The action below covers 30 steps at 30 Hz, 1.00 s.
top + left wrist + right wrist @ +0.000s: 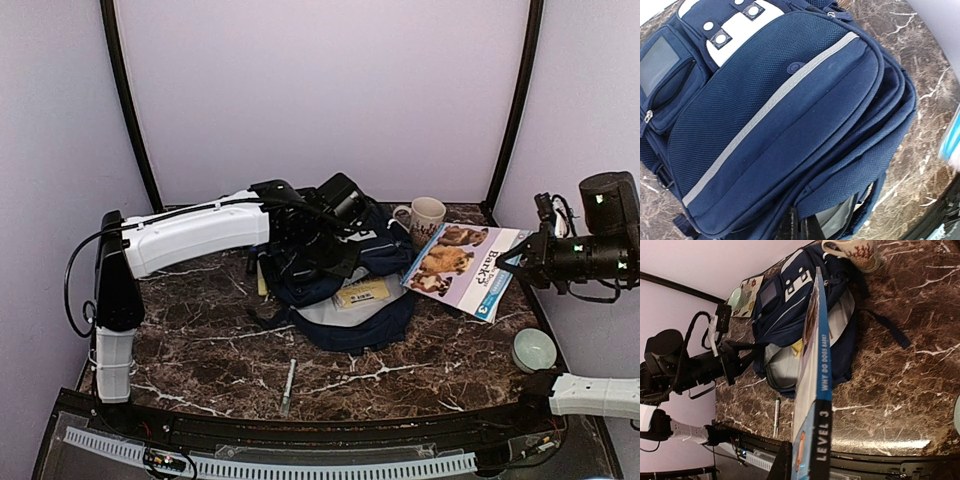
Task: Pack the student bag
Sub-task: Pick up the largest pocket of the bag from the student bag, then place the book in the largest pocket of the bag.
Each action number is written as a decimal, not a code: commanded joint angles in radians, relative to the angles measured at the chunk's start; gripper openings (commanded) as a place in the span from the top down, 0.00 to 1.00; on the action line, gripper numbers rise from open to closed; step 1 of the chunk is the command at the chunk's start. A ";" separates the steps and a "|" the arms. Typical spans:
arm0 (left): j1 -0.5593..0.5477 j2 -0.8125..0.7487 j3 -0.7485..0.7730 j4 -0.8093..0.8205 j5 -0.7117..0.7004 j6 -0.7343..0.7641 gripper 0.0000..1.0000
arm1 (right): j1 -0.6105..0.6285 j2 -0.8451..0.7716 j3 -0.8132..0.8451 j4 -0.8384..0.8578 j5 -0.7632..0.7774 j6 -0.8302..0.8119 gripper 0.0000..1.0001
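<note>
Looking from above, we see the bag lying at the middle of the table, its dark straps spilling out to the sides. A flat yellow packet rests on the pale inner fabric at the bag's front side.

Our left gripper hangs right over the bag's left half. Its wrist view shows mostly navy fabric, the grey stripe and the white patches. Its fingers are closed.

Our right gripper is clamped on a book, thin and with dogs on its cover. It grips the edge away from the bag, so the book is held tilted just right of the bag, above the table.

A mug stands just behind the bag's right side. A pen lies in front of the bag, apart from it. A small green bowl sits well to the bag's right and nearer the front.
</note>
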 commanded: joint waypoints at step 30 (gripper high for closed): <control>-0.017 -0.298 -0.281 0.339 0.232 -0.043 1.00 | -0.221 -0.029 -0.658 1.019 -0.569 0.363 1.00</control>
